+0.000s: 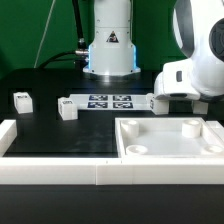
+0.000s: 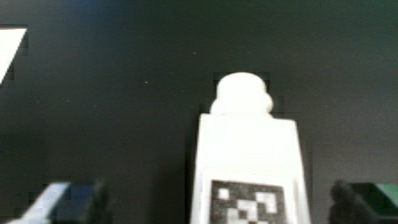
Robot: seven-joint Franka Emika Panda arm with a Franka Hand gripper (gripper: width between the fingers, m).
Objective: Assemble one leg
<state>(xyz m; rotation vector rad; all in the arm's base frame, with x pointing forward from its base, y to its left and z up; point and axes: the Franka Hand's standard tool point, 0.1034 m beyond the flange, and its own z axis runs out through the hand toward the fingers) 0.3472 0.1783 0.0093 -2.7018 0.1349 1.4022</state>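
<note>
A leg [image 2: 246, 150], a stubby white block with a rounded knob at one end and a black-and-white tag on its face, lies on the black table between my fingers. My gripper [image 2: 217, 202] is open, with one finger [image 2: 64, 203] on each side of the leg and a dark gap between each finger and the leg. In the exterior view the gripper [image 1: 166, 102] is low over the table at the right, and the leg [image 1: 148, 98] shows beside it. Two more legs [image 1: 22, 99] [image 1: 67, 108] stand at the left.
The marker board [image 1: 110, 101] lies in front of the robot base. A large white square panel [image 1: 170, 150] with round corner holes lies at the front right. A low white wall [image 1: 50, 170] runs along the front. A white edge [image 2: 9, 50] shows in the wrist view's corner.
</note>
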